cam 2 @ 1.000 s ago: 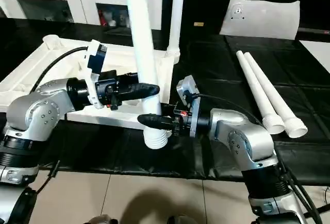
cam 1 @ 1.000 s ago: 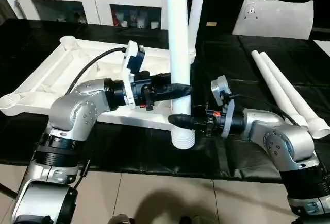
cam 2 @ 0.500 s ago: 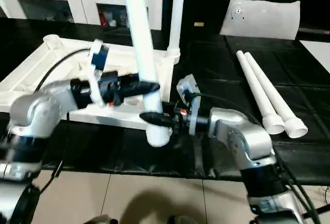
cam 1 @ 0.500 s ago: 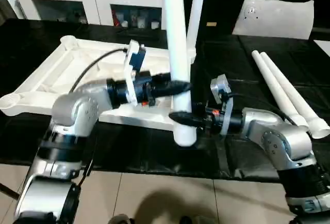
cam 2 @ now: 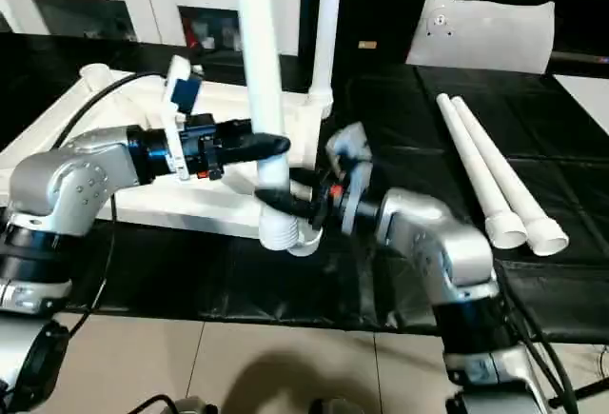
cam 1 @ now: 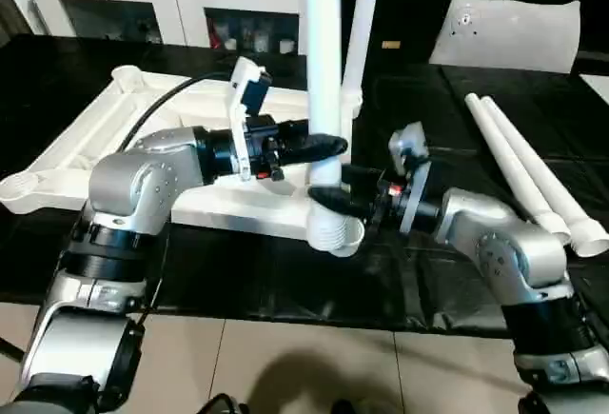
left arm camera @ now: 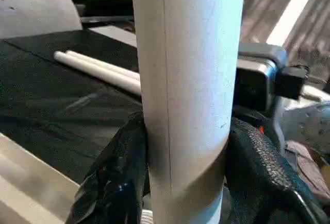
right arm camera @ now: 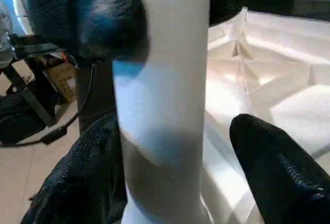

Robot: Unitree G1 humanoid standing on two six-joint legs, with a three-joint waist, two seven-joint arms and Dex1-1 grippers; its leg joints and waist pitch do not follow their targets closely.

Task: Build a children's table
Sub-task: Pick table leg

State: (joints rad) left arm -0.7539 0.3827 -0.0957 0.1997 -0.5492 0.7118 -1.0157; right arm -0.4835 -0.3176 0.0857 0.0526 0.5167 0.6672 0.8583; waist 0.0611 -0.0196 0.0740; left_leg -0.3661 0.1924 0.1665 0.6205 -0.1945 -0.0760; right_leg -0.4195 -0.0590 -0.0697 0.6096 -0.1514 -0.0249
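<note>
- At the left of the frame I see the white plastic rectangular tabletop (cam 1: 114,138) lying ribbed underside up on the black mat, so its round corner sockets face upward to take legs.
- My left gripper (cam 1: 324,147) reaches in from the left, near mid-frame, and its fingers are clamped on the long white tapered round leg (cam 1: 324,62); the left wrist view shows both black pads pressed against the tube.
- I judge this grip is what keeps the leg upright, its ribbed lower end hanging just over the tabletop's near edge, apart from any socket.
- Behind it, a second white leg (cam 1: 364,24) already stands in the far corner socket.
- My right gripper (cam 1: 333,197) sits lower on the held leg, coming from the right; its fingers stand apart, with a clear gap on one side in the right wrist view, so it is not gripping.
- At the right, two spare white legs (cam 1: 533,171) lie side by side on the mat.
</note>
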